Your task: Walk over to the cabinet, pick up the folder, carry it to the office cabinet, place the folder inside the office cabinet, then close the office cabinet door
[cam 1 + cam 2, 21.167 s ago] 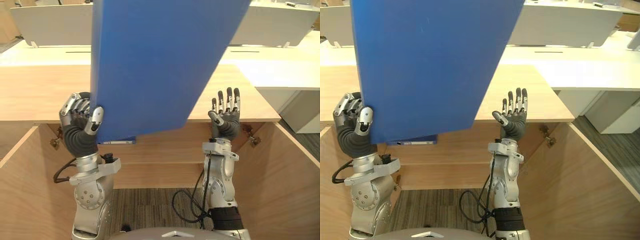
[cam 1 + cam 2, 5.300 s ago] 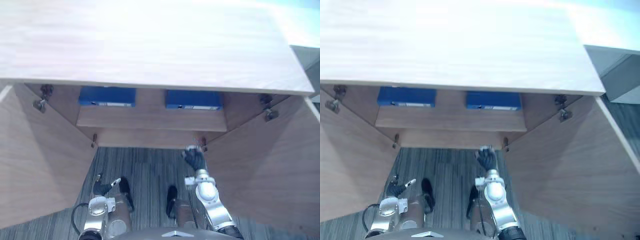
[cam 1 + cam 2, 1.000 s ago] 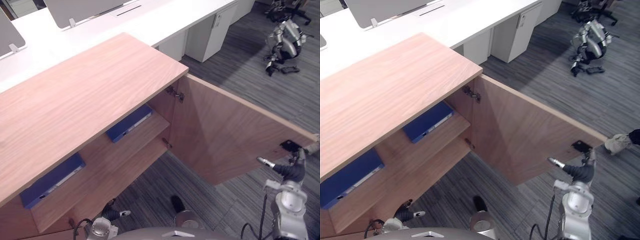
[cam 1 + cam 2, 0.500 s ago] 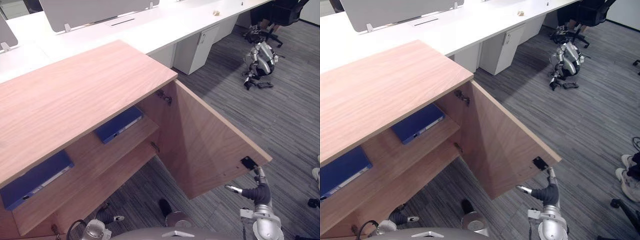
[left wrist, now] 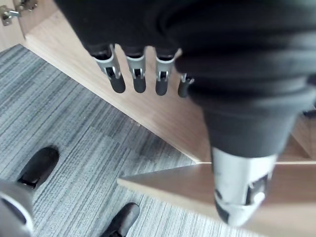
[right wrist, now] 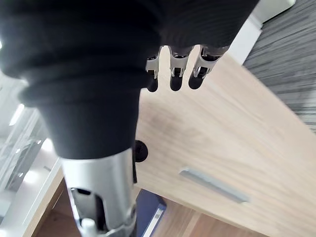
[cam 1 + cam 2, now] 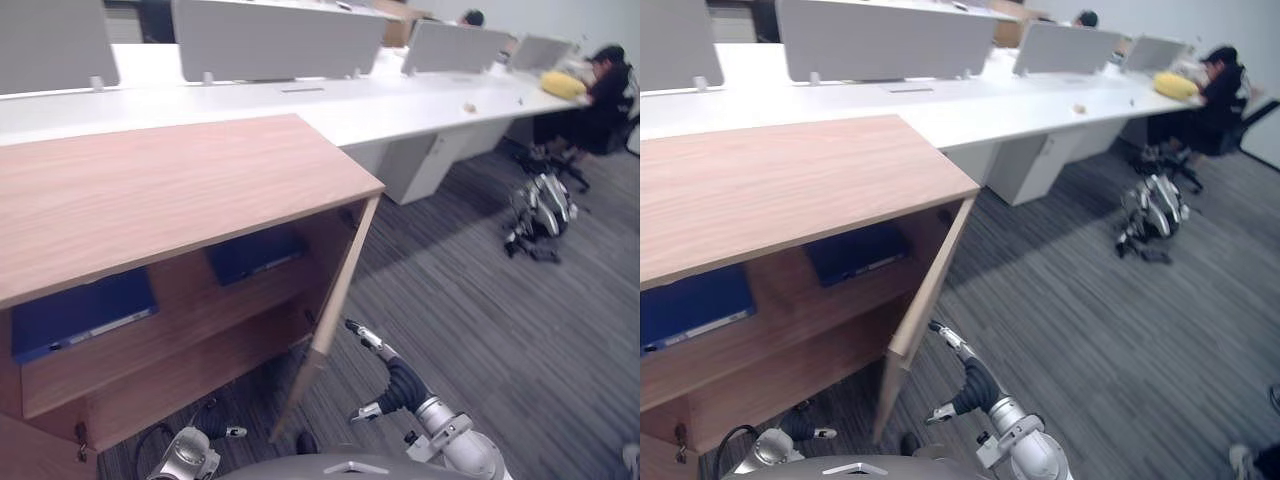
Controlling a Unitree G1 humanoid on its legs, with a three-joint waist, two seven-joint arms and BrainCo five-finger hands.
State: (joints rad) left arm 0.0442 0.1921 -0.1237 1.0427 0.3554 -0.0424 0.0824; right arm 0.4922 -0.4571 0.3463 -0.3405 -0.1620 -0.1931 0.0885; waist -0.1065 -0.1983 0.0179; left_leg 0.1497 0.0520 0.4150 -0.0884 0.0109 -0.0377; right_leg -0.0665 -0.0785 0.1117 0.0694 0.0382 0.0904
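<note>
Folder shelved behind door, right hand apparently pressing door's outer face

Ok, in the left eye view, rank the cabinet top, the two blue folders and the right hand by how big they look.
1. cabinet top, by far.
2. left blue folder.
3. right blue folder, though the two may be alike and only differ by distance.
4. right hand, smallest, though nearest the camera.
</note>
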